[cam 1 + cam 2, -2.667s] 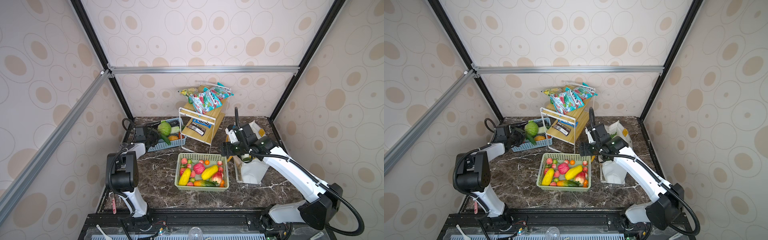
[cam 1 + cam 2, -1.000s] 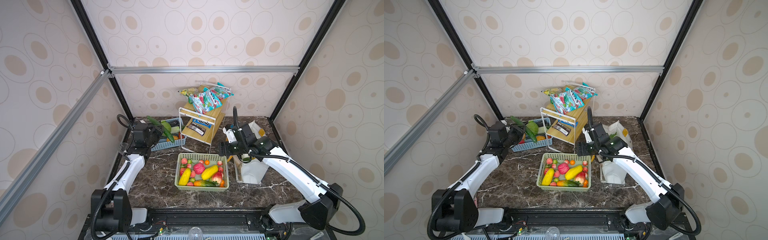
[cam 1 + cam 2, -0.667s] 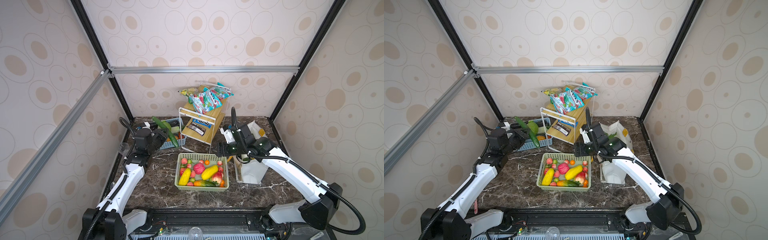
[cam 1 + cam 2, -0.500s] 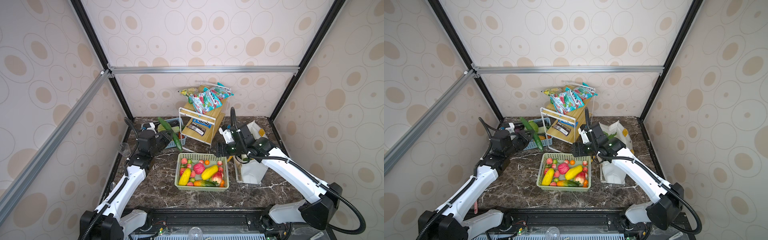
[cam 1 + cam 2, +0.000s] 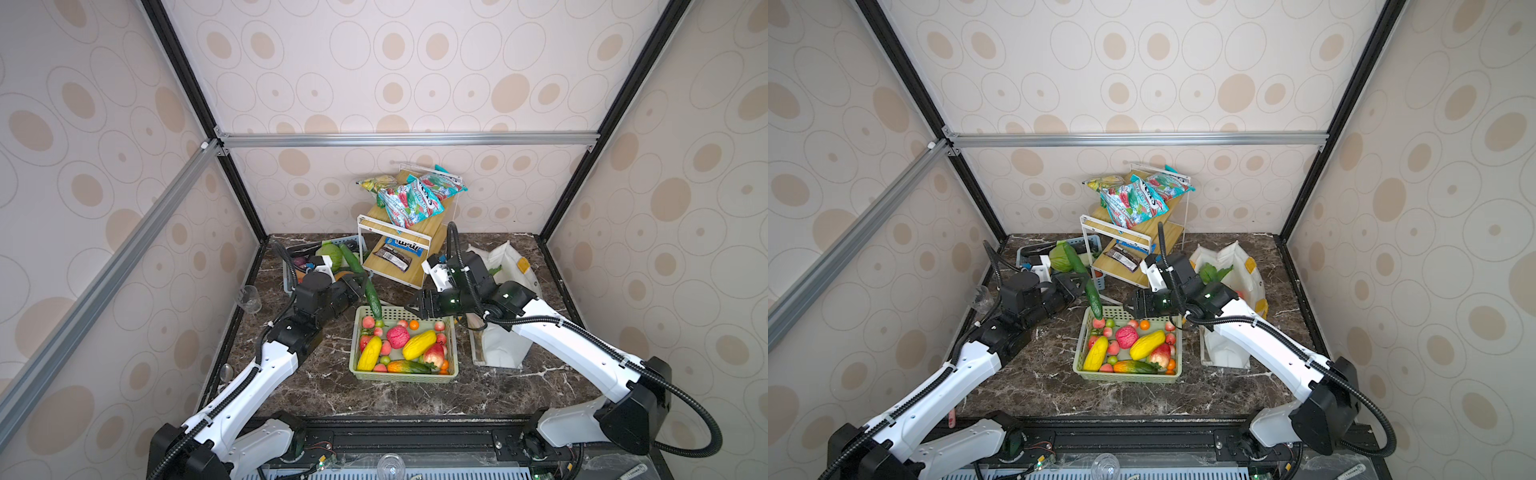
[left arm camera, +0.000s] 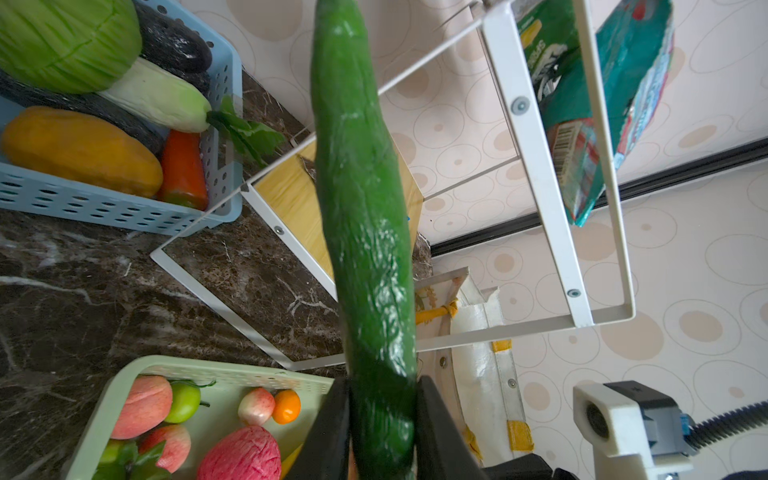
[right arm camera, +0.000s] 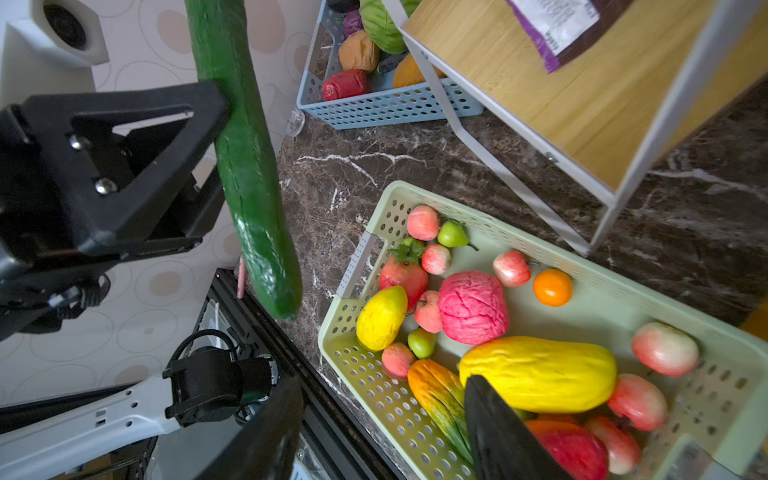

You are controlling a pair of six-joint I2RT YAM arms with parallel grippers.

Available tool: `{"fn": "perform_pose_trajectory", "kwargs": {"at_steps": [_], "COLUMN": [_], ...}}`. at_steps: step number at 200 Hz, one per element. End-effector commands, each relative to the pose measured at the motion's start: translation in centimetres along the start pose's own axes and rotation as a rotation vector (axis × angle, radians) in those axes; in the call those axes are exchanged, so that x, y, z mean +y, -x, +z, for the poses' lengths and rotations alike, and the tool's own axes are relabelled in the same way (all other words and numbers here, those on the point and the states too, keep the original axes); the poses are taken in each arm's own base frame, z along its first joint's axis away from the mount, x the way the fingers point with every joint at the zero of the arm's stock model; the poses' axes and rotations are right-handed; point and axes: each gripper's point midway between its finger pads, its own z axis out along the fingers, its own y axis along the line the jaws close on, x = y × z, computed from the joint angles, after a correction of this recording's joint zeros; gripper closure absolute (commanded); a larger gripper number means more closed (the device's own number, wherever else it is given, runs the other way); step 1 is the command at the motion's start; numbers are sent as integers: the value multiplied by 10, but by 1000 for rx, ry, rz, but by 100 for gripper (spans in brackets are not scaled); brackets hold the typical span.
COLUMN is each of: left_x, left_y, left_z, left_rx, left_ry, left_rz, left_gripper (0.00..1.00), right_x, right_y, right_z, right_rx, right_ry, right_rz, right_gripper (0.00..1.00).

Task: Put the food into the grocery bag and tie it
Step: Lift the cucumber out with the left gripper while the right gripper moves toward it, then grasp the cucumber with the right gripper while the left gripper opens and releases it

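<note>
My left gripper [image 5: 360, 286] [image 6: 382, 386] is shut on a long green cucumber [image 5: 368, 286] [image 5: 1087, 286] [image 6: 365, 232], held near its middle. The cucumber hangs tilted above the back left corner of the green basket [image 5: 405, 377] [image 5: 1126, 379], which holds more food, such as a yellow fruit [image 5: 419, 345]. My right gripper [image 5: 415, 308] [image 5: 1138, 303] [image 7: 382, 432] stands open over the basket's back edge, facing the cucumber [image 7: 249, 166], with nothing between its fingers. The white grocery bag [image 5: 498, 347] [image 5: 1225, 353] stands right of the basket with greens [image 5: 1212, 272] sticking out.
A blue basket [image 6: 104, 208] [image 7: 386, 110] of vegetables sits at the back left. A white and wood rack [image 5: 399, 249] with snack bags [image 5: 415, 199] stands behind the green basket. A clear plastic cup [image 5: 249, 297] is by the left wall.
My left arm has lifted the cucumber out of the blue basket and carried it right, towards the green basket. The right gripper has shifted left towards it and its jaws have narrowed somewhat.
</note>
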Motion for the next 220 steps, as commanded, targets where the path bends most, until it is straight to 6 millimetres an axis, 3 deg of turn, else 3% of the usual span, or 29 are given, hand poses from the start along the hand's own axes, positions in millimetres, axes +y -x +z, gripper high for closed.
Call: {"fn": "perform_pose_trajectory", "kwargs": {"at_steps": [1, 41, 134, 181, 220], "left_x": [-8, -9, -18, -17, -23], "left_y": [-3, -19, -43, -47, -49], "left_z": [-1, 5, 10, 10, 10], "left_rx": [-19, 0, 26, 26, 29], "left_ry": [-7, 9, 8, 19, 4], "left_rz": [3, 10, 19, 21, 13], "left_gripper": [73, 73, 73, 73, 73], "right_x": [12, 23, 35, 43, 39], "right_y": [1, 3, 12, 16, 12], "right_z": [13, 26, 32, 27, 43], "right_rx": [-4, 4, -7, -22, 10], "right_ry": [53, 85, 124, 156, 146], "right_rz": [16, 4, -3, 7, 14], "right_gripper": [39, 45, 50, 45, 45]}}
